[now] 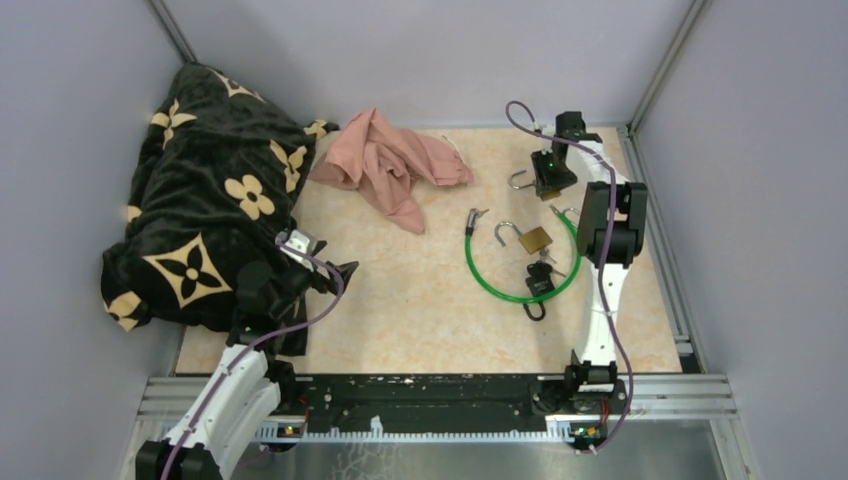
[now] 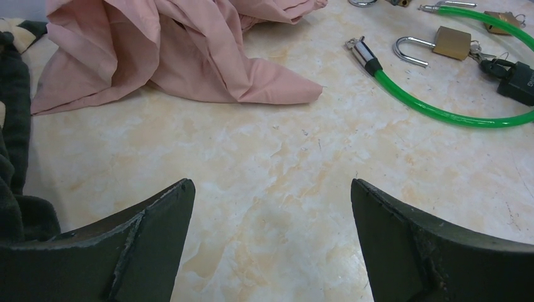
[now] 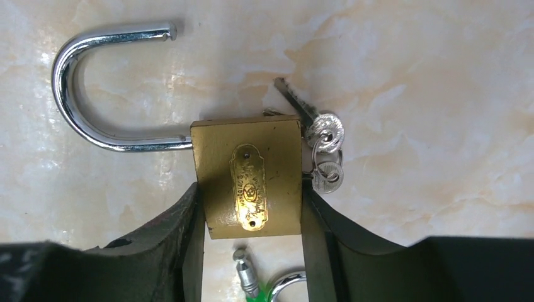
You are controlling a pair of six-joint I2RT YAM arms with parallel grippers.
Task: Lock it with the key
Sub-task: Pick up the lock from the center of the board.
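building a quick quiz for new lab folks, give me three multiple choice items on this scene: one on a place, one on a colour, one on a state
1. Where on the table does the pink cloth lie? A) far side, beside the black blanket B) near edge C) right edge
2. What colour is the cable lock? A) red B) green C) blue
3. How is the shackle of the brass padlock at the right gripper? A) shut B) missing C) swung open
Answers: A, it lies next to the blanket at the far side; B, its loop is bright green; C, the free end is out of the body.
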